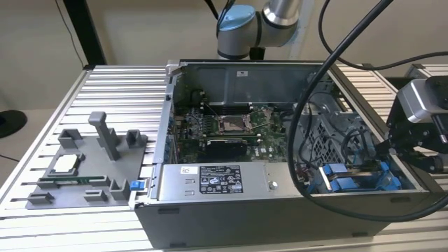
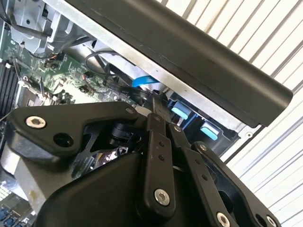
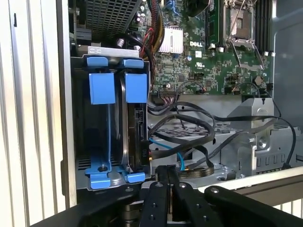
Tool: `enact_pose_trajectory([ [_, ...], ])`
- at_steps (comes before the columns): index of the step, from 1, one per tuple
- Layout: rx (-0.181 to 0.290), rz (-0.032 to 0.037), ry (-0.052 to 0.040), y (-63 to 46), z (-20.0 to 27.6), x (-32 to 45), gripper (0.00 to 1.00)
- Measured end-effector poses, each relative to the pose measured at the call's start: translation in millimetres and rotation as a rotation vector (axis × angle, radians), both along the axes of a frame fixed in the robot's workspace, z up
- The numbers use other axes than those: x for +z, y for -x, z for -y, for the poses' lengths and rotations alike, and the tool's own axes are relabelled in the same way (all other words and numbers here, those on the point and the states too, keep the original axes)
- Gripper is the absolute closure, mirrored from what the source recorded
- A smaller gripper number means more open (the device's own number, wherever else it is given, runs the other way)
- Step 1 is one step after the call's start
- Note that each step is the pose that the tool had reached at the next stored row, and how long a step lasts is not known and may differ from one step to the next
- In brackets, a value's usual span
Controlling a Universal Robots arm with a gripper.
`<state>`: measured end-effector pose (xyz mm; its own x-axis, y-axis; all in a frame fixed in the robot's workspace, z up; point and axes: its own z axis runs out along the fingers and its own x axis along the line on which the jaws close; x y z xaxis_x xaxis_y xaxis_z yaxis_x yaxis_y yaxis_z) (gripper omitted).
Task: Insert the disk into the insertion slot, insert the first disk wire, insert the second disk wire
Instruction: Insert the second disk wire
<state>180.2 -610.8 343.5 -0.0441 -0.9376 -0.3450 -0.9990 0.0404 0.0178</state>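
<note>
Blue-framed disk (image 3: 137, 130) sits in the insertion slot (image 3: 109, 51), pincer (image 3: 166, 174) just beside.

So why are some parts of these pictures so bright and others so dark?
First wrist view: the ribbed table is washed out by glare, while the insertion slot beside it sits in shade. Second wrist view: the black pincer is a dark mass against the bright table. Exterior view: soft, even light, with only the computer case dimmer inside.
</note>
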Motion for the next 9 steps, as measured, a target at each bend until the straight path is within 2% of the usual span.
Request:
enact_pose_trajectory([
  [9, 0.0, -0.0001, -0.0003, 0.0, 4.5, 0.8, 1.0],
])
